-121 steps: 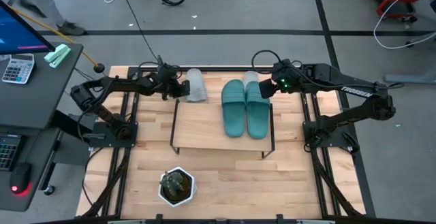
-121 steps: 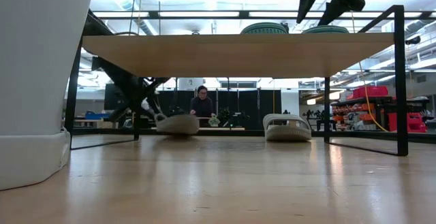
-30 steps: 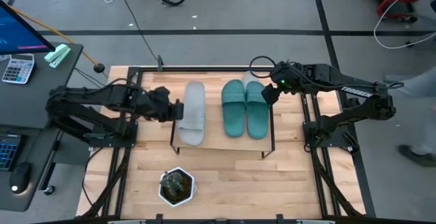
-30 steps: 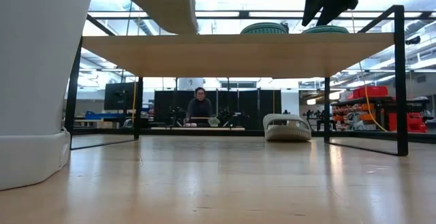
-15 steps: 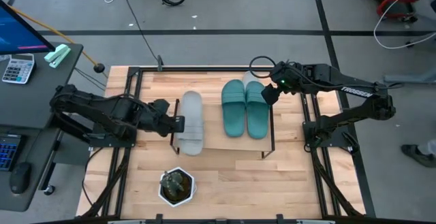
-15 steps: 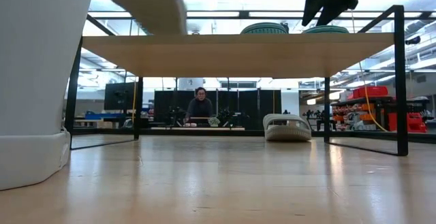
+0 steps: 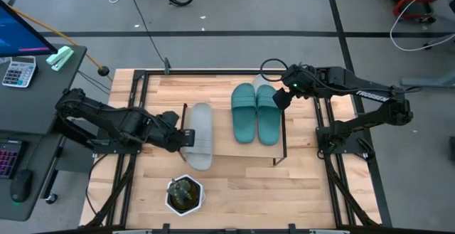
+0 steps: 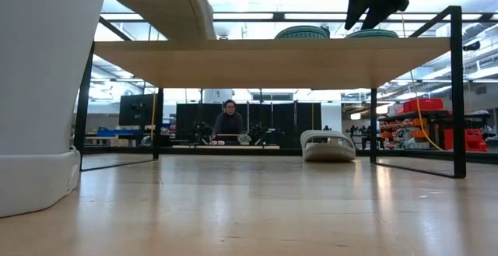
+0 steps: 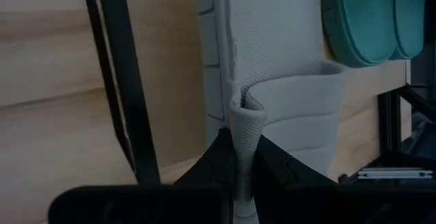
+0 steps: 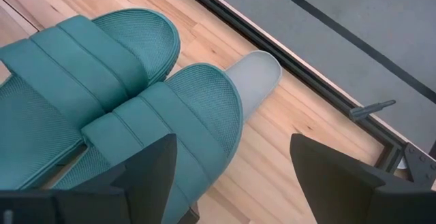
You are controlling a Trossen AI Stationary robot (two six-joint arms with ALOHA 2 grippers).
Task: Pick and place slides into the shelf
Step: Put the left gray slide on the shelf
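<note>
The left gripper (image 7: 182, 136), pinched shut on the strap edge of a grey slide (image 7: 199, 134), holds it over the shelf's (image 7: 227, 143) left part, the teal pair (image 7: 256, 113) lying beyond it on the board. Lower the slide level, parallel to that pair, before you release. The right gripper (image 7: 279, 97) hovers wide open, with the second grey slide (image 10: 255, 74) ahead of it on the counter (image 7: 234, 184).

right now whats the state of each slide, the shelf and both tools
grey slide: held by its strap, above the shelf's left end
left tool: shut on the grey slide
teal pair: flat on the shelf, side by side
second grey slide: on the table behind the shelf
shelf: upright
right tool: open, empty, above the teal pair
</note>
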